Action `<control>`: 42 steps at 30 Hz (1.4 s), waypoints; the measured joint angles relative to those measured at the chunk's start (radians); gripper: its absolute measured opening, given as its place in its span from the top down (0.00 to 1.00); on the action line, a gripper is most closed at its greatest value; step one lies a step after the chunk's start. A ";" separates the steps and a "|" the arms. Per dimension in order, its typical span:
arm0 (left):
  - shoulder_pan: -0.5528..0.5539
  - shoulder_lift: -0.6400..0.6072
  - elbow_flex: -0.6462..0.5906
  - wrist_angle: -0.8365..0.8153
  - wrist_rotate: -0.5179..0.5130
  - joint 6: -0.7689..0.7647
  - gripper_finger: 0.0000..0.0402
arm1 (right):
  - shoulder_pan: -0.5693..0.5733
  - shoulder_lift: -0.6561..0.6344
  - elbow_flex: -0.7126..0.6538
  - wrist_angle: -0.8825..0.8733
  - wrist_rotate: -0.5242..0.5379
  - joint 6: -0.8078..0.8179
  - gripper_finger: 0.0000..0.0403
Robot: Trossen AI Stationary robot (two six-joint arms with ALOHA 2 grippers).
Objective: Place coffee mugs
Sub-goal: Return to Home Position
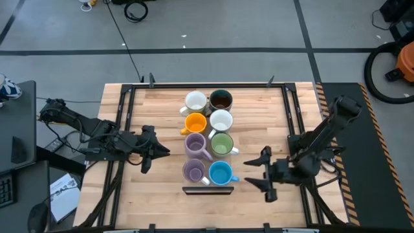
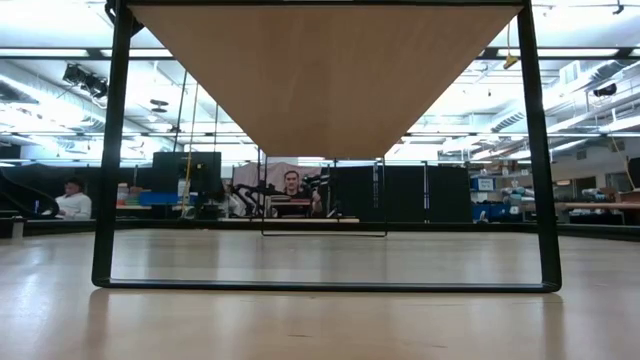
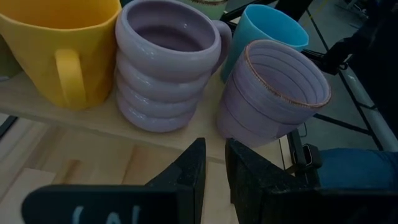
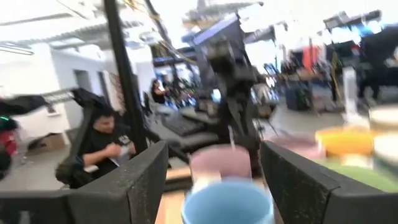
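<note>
We noted left gripper [image 1: 166, 153], jaws nearly together, at 9 o'clock of ringed lavender mug [image 1: 196, 145]; right gripper [image 1: 254, 173], jaws apart, at 3 o'clock of light blue mug [image 1: 220, 173].

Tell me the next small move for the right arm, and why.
Probably back the right gripper away from the light blue mug: it is open and empty, and all eight mugs already stand in two columns. The left gripper waits beside the lavender mugs.

Even overhead light washes the desk [image 1: 162, 113], shadows soft; ceiling lights [image 2: 40, 52] glare white in the low view.
</note>
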 joint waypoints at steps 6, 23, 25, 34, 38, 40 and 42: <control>0.000 0.000 0.000 0.000 0.000 0.002 0.83 | -0.009 -0.183 0.000 -0.069 -0.117 -0.206 0.37; 0.000 0.000 0.000 0.000 -0.001 0.004 0.83 | -0.127 -0.773 0.000 -0.962 -0.098 -0.217 0.47; 0.000 0.000 0.000 0.000 -0.001 0.004 0.83 | -0.134 -0.813 0.000 -1.027 -0.112 -0.172 0.48; 0.000 0.000 0.000 0.000 -0.001 0.002 0.83 | -0.226 -0.863 -0.095 -1.043 -0.268 -0.076 0.49; 0.000 0.000 0.000 0.000 -0.001 0.002 0.83 | -0.297 -0.864 -0.229 -0.875 -0.322 -0.076 0.49; 0.000 0.000 0.000 0.000 -0.001 0.002 0.83 | -0.340 -0.868 -0.289 -0.800 -0.335 -0.081 0.49; 0.000 0.000 0.000 0.000 -0.004 0.002 0.83 | -0.383 -0.877 -0.335 -0.753 -0.335 -0.087 0.49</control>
